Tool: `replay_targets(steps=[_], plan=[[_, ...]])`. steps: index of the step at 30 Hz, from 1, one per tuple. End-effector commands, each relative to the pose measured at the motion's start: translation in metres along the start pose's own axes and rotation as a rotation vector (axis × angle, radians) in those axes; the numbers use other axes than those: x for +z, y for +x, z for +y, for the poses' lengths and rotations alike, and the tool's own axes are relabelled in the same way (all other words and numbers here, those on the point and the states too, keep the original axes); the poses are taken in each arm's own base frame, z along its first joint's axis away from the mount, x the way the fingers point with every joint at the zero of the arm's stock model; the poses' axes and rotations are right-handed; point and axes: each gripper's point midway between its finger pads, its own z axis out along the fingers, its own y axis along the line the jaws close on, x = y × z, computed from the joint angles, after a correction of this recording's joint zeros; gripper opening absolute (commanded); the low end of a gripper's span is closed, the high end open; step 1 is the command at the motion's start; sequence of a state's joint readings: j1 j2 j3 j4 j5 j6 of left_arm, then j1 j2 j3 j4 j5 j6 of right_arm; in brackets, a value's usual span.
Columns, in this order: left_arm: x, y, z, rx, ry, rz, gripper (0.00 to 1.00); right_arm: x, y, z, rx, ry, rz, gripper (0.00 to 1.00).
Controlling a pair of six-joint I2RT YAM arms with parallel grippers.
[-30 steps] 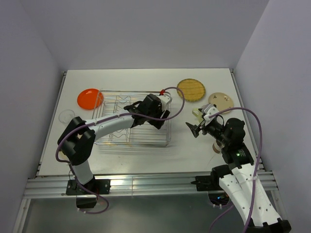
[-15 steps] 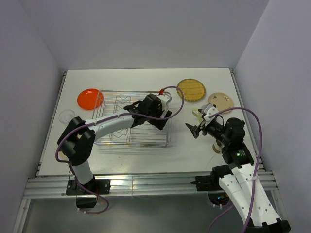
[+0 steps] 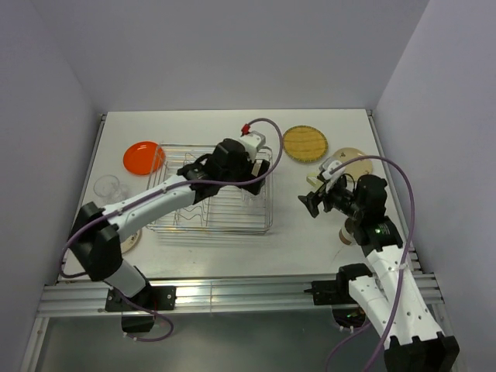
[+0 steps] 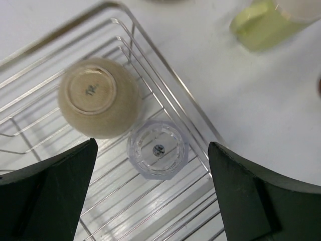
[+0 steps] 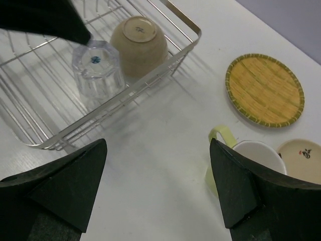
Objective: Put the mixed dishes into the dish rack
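The dish rack (image 3: 178,225) stands mid-table. An upside-down beige bowl (image 4: 98,98) and an upside-down clear plastic cup (image 4: 158,149) sit inside it by its far right corner; both show in the right wrist view, bowl (image 5: 139,42) and cup (image 5: 98,75). My left gripper (image 3: 242,177) hovers above them, open and empty (image 4: 153,201). My right gripper (image 3: 310,203) is open and empty over bare table (image 5: 158,191), just left of the pale green mug (image 5: 241,155). The orange plate (image 3: 143,156), yellow woven plate (image 3: 304,142), a tan plate (image 3: 353,159) and the brown cup (image 3: 346,232) lie outside the rack.
A second clear cup (image 3: 107,186) stands left of the rack. Another cream plate (image 3: 132,239) lies partly under my left arm. Walls close the table on the left, back and right.
My left gripper has risen, away from the clear cup standing in the rack. My right arm shifted slightly toward the far side.
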State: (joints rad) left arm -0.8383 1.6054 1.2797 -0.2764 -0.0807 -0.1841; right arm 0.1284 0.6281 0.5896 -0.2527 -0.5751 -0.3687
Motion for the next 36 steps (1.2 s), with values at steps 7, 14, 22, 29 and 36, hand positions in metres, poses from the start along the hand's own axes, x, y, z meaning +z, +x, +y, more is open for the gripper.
replay_targets(steps=[7,14,22,29,36], plan=[[-0.106,-0.072,0.018,-0.221,-0.057,-0.330,0.99,0.000,-0.002,-0.046,0.009,-0.008,0.231,0.74],[-0.151,-0.062,0.007,-0.369,0.075,-0.433,0.99,0.000,0.037,-0.072,-0.062,-0.003,0.466,0.67],[-0.168,-0.035,0.010,-0.460,0.094,-0.450,0.99,0.003,0.065,-0.088,-0.088,-0.005,0.607,0.59],[-0.171,-0.032,0.008,-0.481,0.109,-0.454,0.99,0.010,0.092,-0.100,-0.144,-0.008,0.699,0.57],[-0.168,-0.026,0.006,-0.492,0.124,-0.441,0.99,0.012,0.118,-0.107,-0.256,-0.047,0.763,0.56]])
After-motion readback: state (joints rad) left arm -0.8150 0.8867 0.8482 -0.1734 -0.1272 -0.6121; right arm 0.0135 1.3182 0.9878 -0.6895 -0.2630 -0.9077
